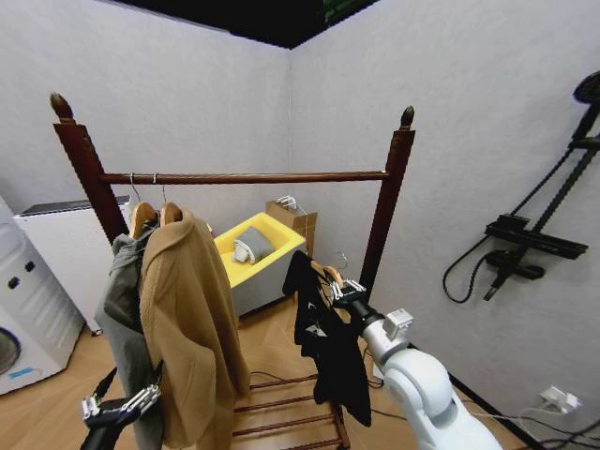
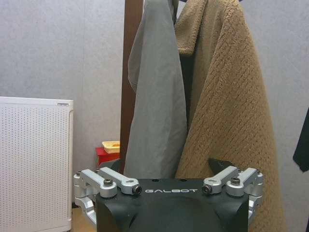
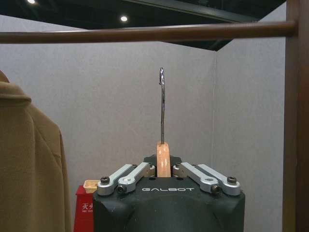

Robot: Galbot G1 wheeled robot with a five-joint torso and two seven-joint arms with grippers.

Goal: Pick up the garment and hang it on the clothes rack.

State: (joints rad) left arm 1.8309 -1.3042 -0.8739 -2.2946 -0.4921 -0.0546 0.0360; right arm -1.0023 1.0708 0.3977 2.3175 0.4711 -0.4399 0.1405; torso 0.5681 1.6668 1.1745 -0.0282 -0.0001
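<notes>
right gripper (image 1: 343,290) was clamped on garment (image 1: 326,349) hanger neck, low at 5 o'clock of clothes rack (image 1: 246,177) bar. hook wanted raising above bar, well apart from tan coat (image 1: 190,328). left gripper (image 1: 120,406) idle, spread.

right arm (image 1: 427,389): glossy white shell | claws: black housing (white GALBOT lettering), silver linkages, dark screws
</notes>
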